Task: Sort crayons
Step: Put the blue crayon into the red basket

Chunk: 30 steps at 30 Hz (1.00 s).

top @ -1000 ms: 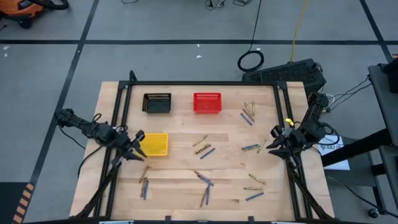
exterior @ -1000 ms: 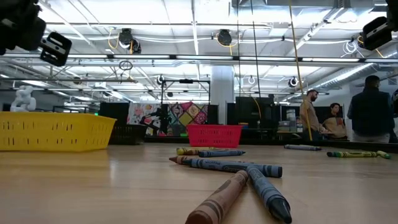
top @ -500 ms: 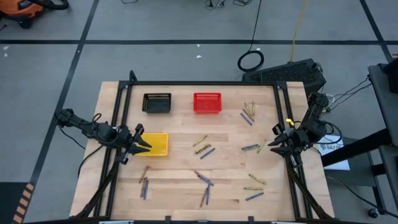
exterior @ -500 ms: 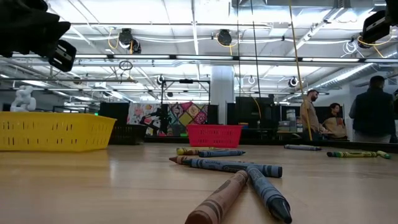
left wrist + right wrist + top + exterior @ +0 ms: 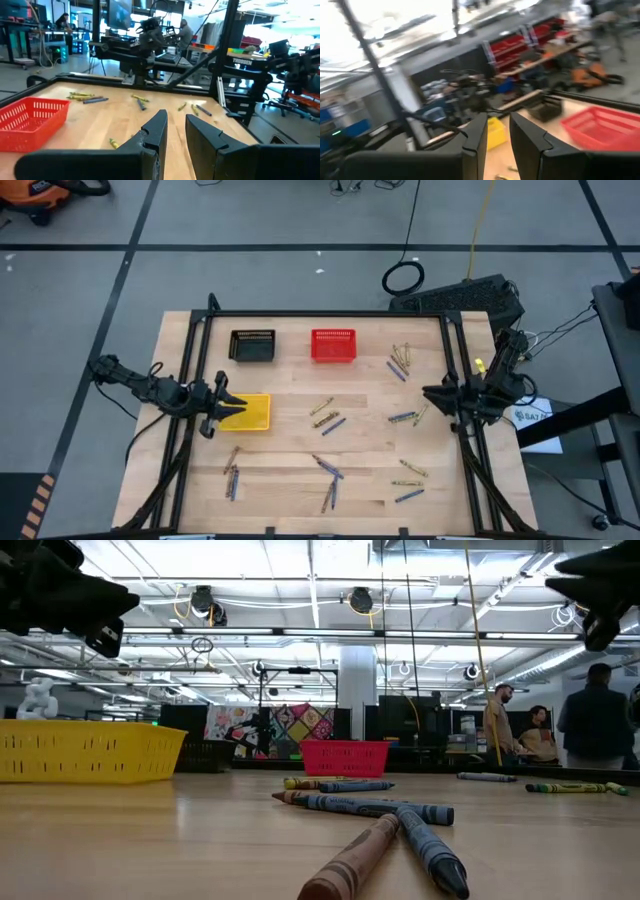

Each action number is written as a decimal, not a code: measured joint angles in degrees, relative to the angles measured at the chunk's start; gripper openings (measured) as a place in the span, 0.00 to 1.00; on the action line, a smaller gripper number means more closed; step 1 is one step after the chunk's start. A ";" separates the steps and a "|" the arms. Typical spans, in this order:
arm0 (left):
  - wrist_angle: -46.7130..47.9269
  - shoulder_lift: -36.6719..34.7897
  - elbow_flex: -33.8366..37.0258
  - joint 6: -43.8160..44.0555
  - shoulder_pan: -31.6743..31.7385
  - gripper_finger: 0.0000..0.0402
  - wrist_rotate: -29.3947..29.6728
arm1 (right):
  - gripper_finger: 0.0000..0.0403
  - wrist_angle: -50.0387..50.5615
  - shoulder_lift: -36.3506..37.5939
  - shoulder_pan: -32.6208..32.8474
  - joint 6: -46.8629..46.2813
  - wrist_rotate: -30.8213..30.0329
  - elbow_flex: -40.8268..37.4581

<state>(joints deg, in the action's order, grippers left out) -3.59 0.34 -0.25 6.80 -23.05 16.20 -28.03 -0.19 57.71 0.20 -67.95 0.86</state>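
Both arms hover ready: left gripper [image 5: 228, 406] at nine o'clock, right gripper [image 5: 432, 394] at three, fingers apart, empty; crayons [image 5: 327, 417] lie unsorted.

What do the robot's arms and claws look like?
Both arms are dark and jointed, like thin black branches. The left claw and right claw each end in two flat, black, pointed fingers. The right arm has a small yellow spot and thin cables trailing beside it.

Crayons [image 5: 328, 468] are scattered on the tabletop [image 5: 290, 395], in front and right of three baskets [image 5: 333, 345]; each hand is raised at one side.
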 joint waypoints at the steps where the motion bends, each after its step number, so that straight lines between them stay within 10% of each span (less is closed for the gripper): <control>1: 0.06 0.02 0.00 0.71 0.00 0.19 -0.04 | 0.17 -0.06 0.00 0.01 -0.05 -1.35 0.00; 12: -2.20 0.00 -0.01 1.31 -0.01 0.19 -1.16 | 0.17 1.88 0.00 0.00 -4.51 -5.25 0.00; 18: -2.27 0.00 -0.01 -5.41 0.19 0.19 -0.76 | 0.17 3.42 0.00 0.00 -9.08 5.52 0.00; 30: -2.31 0.83 -0.25 -2.70 3.51 0.19 18.14 | 0.17 6.68 -2.66 0.00 -8.49 13.95 0.00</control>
<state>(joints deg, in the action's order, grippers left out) -5.90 1.17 -0.50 4.10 -19.54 34.35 -21.34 -2.85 57.71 -8.29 -54.00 0.86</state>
